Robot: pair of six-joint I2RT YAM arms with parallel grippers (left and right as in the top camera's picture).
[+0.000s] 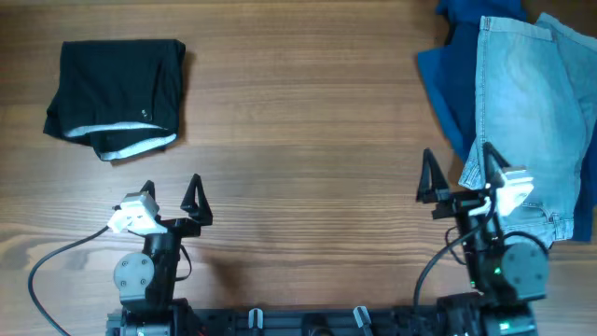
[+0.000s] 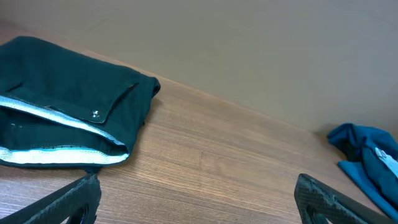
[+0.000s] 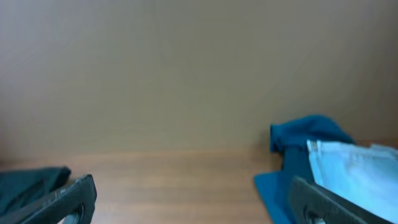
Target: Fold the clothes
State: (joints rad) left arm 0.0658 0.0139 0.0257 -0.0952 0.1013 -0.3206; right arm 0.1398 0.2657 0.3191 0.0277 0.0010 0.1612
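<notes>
A folded black garment with a white waistband (image 1: 117, 93) lies at the table's far left; it also shows in the left wrist view (image 2: 68, 115). A pair of light denim shorts (image 1: 532, 112) lies unfolded at the right on top of a blue garment (image 1: 443, 70); both show in the right wrist view, the shorts (image 3: 357, 171) and the blue cloth (image 3: 292, 146). My left gripper (image 1: 171, 194) is open and empty near the front edge, below the black garment. My right gripper (image 1: 457, 173) is open and empty, its right finger at the denim's lower left corner.
The wooden table (image 1: 298, 140) spans the view. Both arm bases and cables (image 1: 56, 261) sit along the front edge. A plain wall stands behind the table in the wrist views.
</notes>
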